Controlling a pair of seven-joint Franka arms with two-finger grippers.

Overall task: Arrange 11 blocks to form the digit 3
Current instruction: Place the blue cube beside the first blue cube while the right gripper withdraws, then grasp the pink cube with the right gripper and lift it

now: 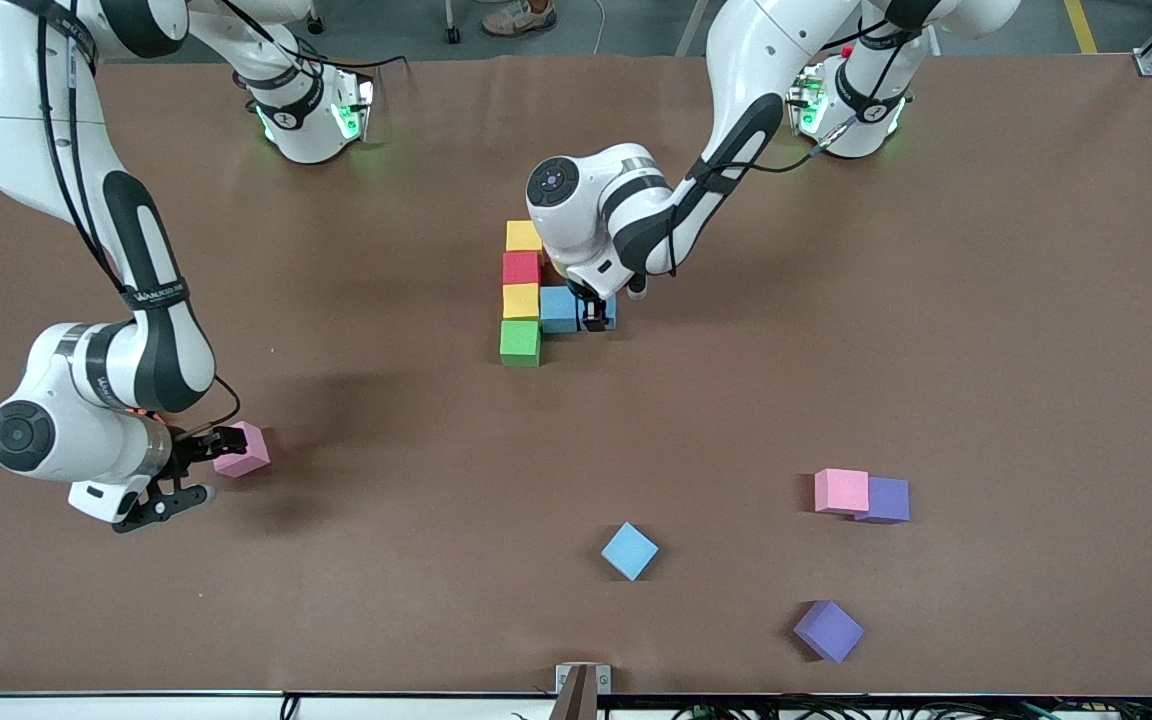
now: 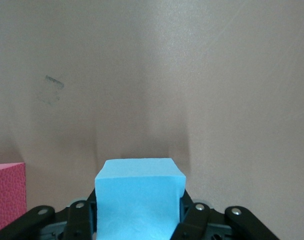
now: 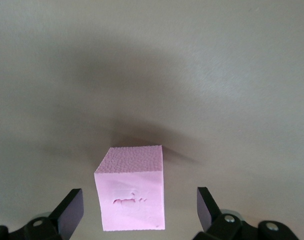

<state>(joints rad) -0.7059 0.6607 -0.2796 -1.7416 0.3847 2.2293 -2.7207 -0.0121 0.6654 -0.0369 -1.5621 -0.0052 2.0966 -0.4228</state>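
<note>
Front view shows the digit 3 (image 1: 536, 290) partly built near the table's middle: a column of yellow, red, yellow and green cubes, with a light blue cube (image 1: 559, 308) beside the lower yellow one. The left gripper (image 1: 594, 318) is down there, jaws clamped on a second light blue cube (image 1: 608, 312). If it lets go askew or drags on lifting, that cube could shift and nudge its neighbours out of line.

Toward the right arm's end, the right gripper (image 1: 198, 470) has its jaws spread wide above a loose pink cube (image 1: 242, 449); closing off-centre could twist or push it away.

Left wrist view alone shows the grip squarely, the held cube (image 2: 139, 197) between the fingers (image 2: 77, 215) and a red cube (image 2: 6, 197) beside it, hidden under the arm from the front.
</note>
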